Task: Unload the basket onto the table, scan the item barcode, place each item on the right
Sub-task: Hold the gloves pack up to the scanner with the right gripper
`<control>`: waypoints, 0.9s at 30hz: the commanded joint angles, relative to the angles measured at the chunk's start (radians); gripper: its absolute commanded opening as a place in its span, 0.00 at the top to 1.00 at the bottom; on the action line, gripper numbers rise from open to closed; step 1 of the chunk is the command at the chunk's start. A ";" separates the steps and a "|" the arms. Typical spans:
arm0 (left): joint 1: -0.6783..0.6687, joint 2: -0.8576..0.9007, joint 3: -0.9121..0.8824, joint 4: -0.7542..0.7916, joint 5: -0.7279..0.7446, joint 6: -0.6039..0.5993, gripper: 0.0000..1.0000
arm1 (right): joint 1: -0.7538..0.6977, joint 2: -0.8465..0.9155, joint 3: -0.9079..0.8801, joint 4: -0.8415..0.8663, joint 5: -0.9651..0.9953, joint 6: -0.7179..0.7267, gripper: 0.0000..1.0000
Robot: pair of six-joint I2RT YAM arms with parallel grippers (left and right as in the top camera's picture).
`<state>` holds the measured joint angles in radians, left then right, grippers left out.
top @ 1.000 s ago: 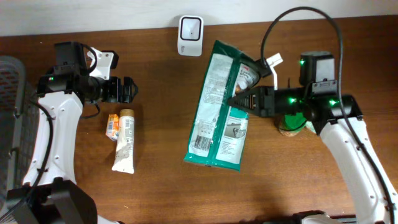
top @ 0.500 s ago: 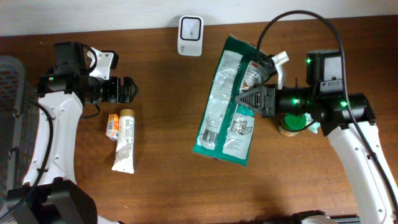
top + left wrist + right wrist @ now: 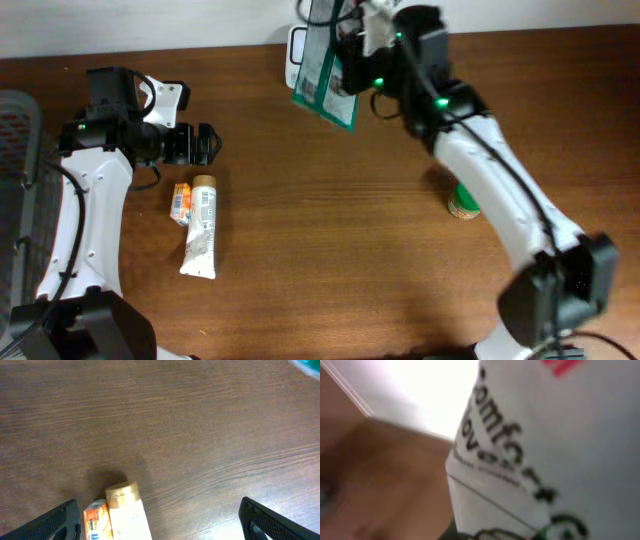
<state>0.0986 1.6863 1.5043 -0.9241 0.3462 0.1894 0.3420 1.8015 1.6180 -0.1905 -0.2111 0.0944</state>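
My right claw [image 3: 358, 45] is clenched on the bag [image 3: 322, 70], which hangs in the air at the far edge of the table [image 3: 330, 250], over the scanner [image 3: 291, 60] and hiding most of it from above. So pickup and carry look done; what is left is getting the barcode read. My wrist view is only blurred print, so I cannot tell whether the code faces the scanner; it may need turning. My left claw [image 3: 207, 146] is spread wide and empty above the tube [image 3: 203, 225] and small box [image 3: 181, 202], which lie untouched
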 commanded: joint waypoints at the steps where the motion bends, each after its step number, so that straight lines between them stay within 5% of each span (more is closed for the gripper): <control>1: 0.003 -0.028 0.011 0.002 0.000 -0.006 0.01 | 0.069 0.111 0.017 0.255 0.359 -0.309 0.96; 5: 0.003 -0.028 0.011 0.002 0.000 -0.006 0.01 | 0.095 0.251 0.017 0.547 0.470 -0.648 0.96; 10: 0.005 -0.028 0.011 0.002 0.000 -0.006 0.01 | 0.096 0.447 0.017 0.851 0.423 -0.903 0.96; 19: 0.003 -0.028 0.011 0.002 0.000 -0.006 0.01 | 0.136 0.524 0.017 1.052 0.326 -1.061 0.96; 27: 0.003 -0.028 0.011 0.002 0.000 -0.006 0.01 | 0.162 0.522 0.017 1.032 0.328 -1.023 0.96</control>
<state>0.0986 1.6844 1.5047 -0.9237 0.3424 0.1894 0.5011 2.3276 1.6207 0.8379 0.1287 -0.9722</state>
